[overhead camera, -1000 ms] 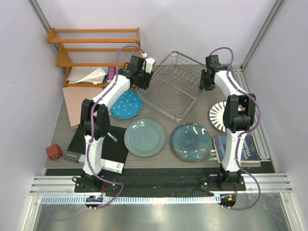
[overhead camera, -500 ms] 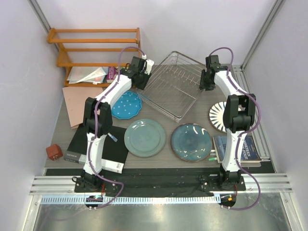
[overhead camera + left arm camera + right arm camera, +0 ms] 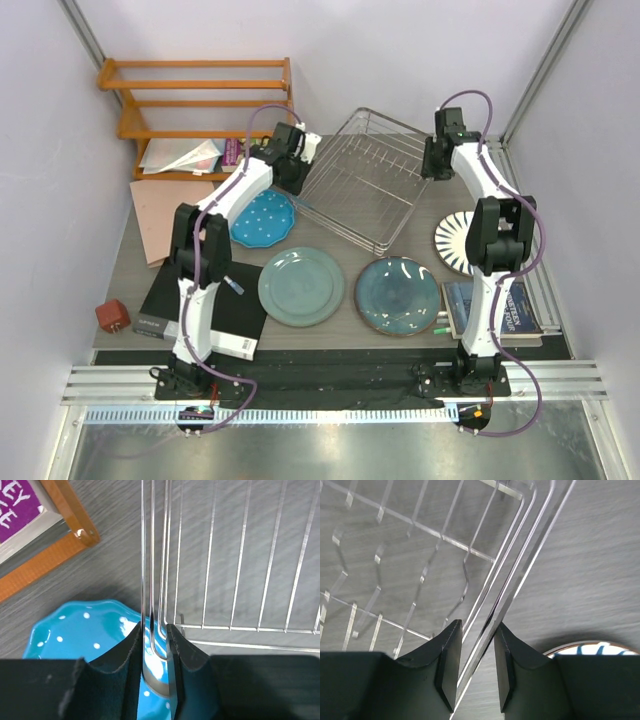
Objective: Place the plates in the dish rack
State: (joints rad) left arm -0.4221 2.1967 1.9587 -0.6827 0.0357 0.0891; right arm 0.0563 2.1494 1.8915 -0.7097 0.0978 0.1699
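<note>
Both arms have swung the rectangular silver wire dish rack slightly round since a second ago, and its right side has gone furthest. The left gripper is pinched on the rim wire at the rack's left corner. The right gripper is closed on the rim wires along the rack's right side.

None of the four plates is in the rack. The bright blue round plate with white dots lies flat just left of the rack, directly below the left fingers. The plain grey-green plate and the glossy dark teal plate with a brown rim lie flat in front of the rack. The white plate with black radial stripes sits to the rack's front right, partly hidden by the right arm.

To my eye the rack is being positioned and loading has not begun. Next, both grippers should finish turning the rack, then let go of the wire. One should then take a plate by its edge, probably the blue one as it is closest, and stand it between the tines.
</note>
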